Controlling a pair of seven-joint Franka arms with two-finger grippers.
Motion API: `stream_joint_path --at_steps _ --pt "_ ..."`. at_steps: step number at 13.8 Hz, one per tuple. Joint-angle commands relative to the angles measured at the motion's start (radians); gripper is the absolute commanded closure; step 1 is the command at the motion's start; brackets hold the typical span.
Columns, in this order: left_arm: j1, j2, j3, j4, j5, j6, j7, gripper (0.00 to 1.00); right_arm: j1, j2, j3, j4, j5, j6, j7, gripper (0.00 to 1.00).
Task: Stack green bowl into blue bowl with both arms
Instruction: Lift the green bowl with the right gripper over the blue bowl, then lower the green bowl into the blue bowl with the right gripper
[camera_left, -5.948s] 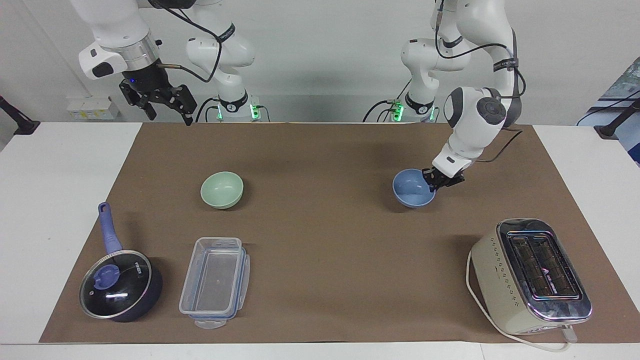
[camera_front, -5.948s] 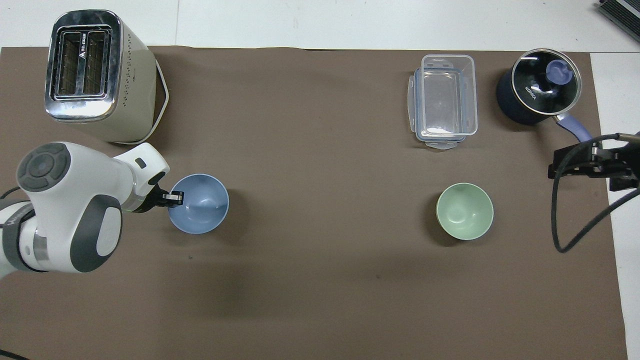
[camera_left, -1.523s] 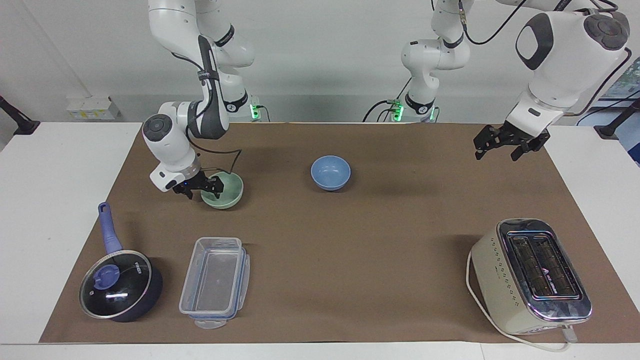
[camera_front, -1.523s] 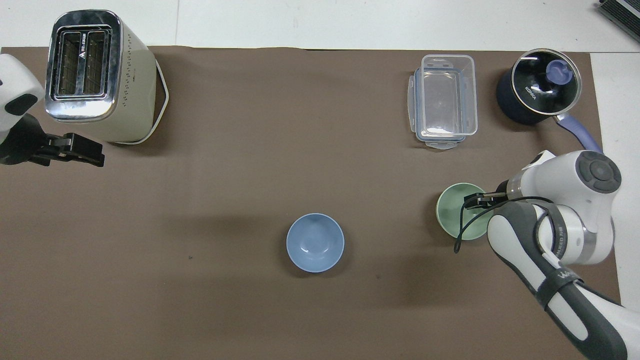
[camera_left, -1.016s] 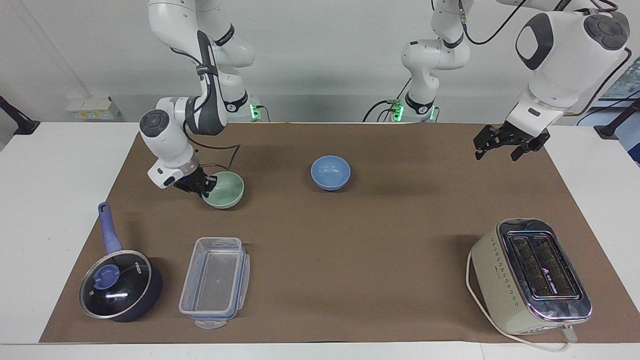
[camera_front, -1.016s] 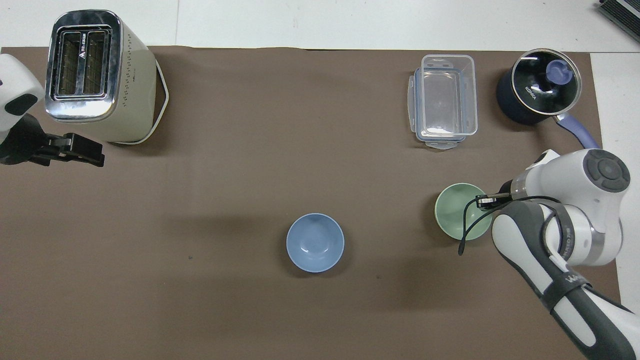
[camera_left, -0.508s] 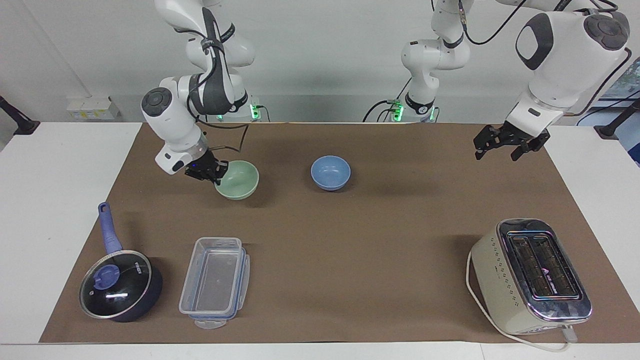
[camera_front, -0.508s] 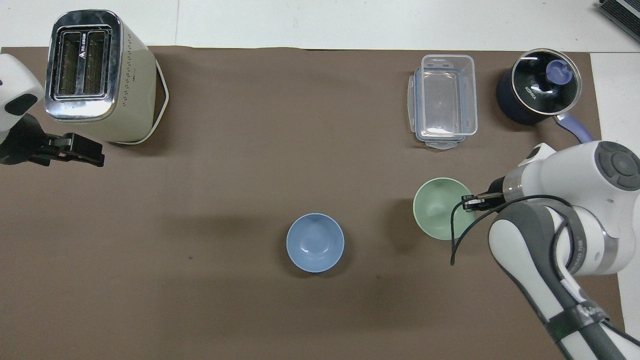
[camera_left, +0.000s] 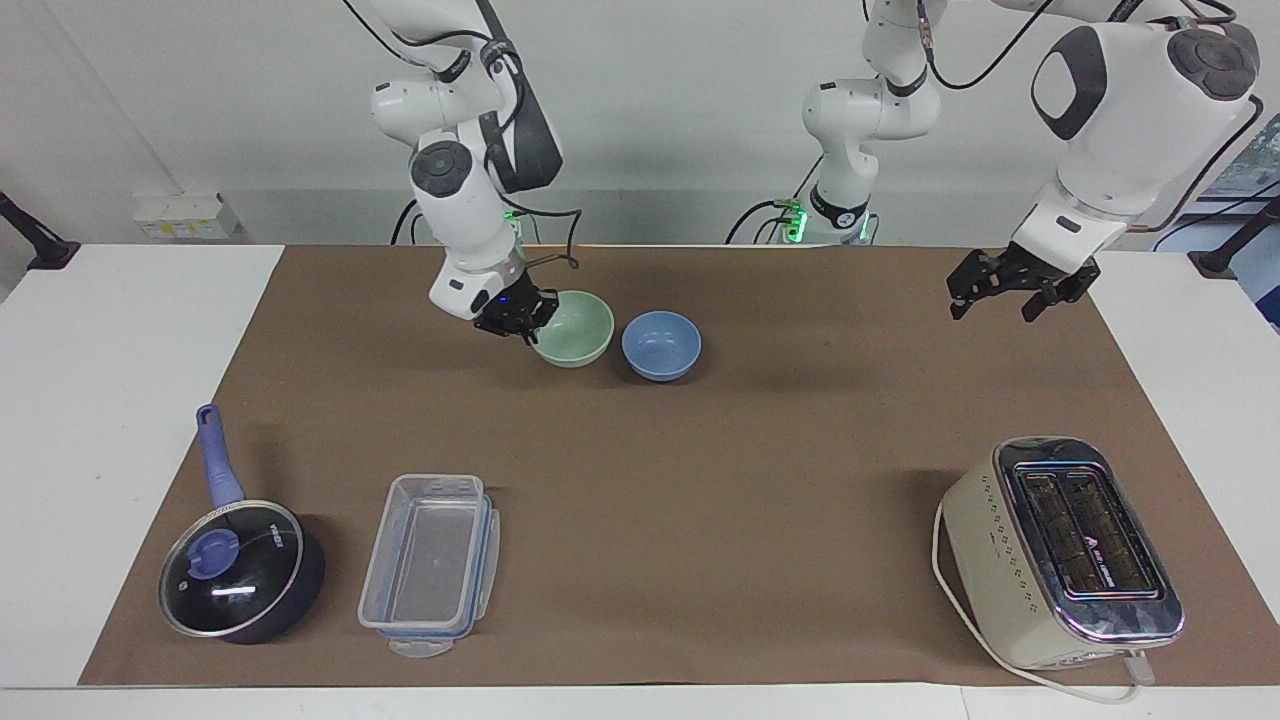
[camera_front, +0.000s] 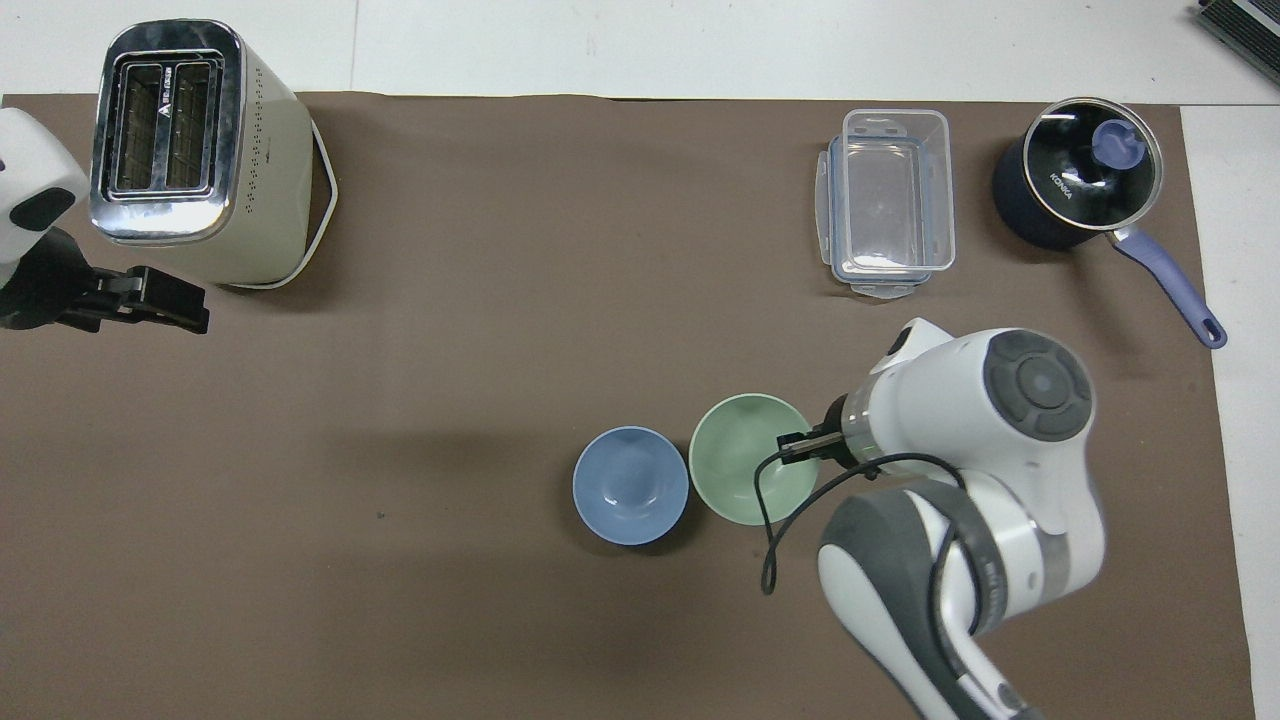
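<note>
The green bowl (camera_left: 575, 328) hangs just above the brown mat, close beside the blue bowl (camera_left: 661, 345), toward the right arm's end of the table. My right gripper (camera_left: 530, 322) is shut on the green bowl's rim, on the side away from the blue bowl. The blue bowl stands empty on the mat near the middle. In the overhead view the green bowl (camera_front: 750, 458) and the blue bowl (camera_front: 630, 485) nearly touch, with the right gripper (camera_front: 797, 447) at the green rim. My left gripper (camera_left: 1008, 288) waits open and empty, raised over the mat's edge at the left arm's end.
A cream toaster (camera_left: 1060, 550) stands at the left arm's end, farther from the robots. A clear plastic container (camera_left: 430, 565) and a dark lidded pot (camera_left: 240, 570) with a blue handle stand at the right arm's end, farther from the robots.
My right gripper closed on the green bowl, lifted it and carried it toward the table's middle, up beside the blue bowl. The left arm has not moved in the last second.
</note>
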Motion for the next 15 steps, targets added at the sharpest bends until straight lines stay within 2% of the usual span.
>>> stream_joint_path --at_steps 1,7,15 --pt "0.003 0.005 -0.004 0.015 0.016 -0.018 0.002 0.0 0.109 0.019 -0.005 -0.001 0.024 0.077 0.108 1.0" --pt "0.003 0.005 -0.004 0.015 0.016 -0.018 0.002 0.0 0.184 0.07 -0.002 -0.015 0.024 0.128 0.159 1.0" --pt "0.005 0.005 -0.004 0.015 0.016 -0.018 0.002 0.0 0.208 0.117 -0.002 -0.015 0.024 0.208 0.181 1.0"
